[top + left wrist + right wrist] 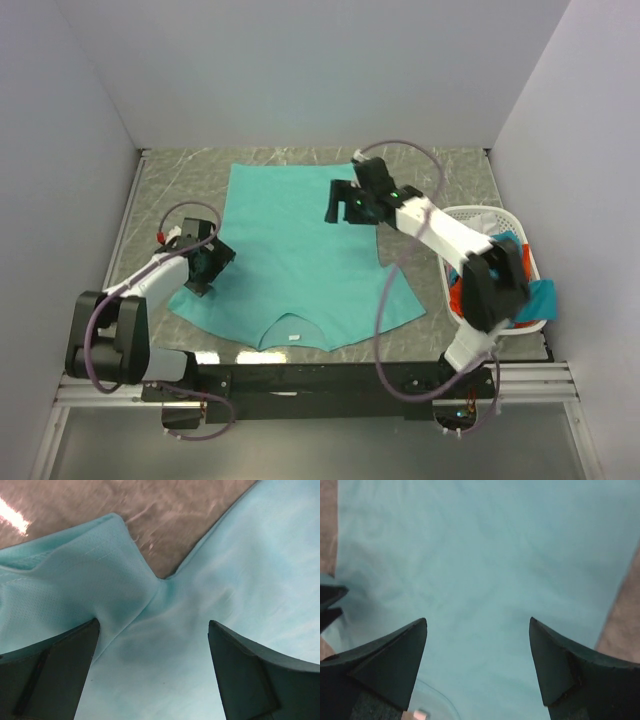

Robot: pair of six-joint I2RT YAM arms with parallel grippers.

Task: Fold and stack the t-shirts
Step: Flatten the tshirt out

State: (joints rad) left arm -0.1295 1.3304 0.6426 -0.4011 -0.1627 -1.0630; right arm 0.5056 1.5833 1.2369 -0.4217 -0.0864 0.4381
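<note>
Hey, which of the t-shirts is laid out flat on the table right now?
The teal-green t-shirt, spread open; the orange-red shirt and blue shirt sit bunched in the white basket.

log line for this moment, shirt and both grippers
item: teal t-shirt spread on table | left gripper: open over sleeve | right gripper: open over its body | basket: other shirts inside

teal-green t-shirt (300, 250): spread flat on the table (460, 175), collar toward the near edge
orange-red t-shirt (455, 296), blue-teal t-shirt (541, 296): bunched, apparently inside the laundry basket (478, 211)
</note>
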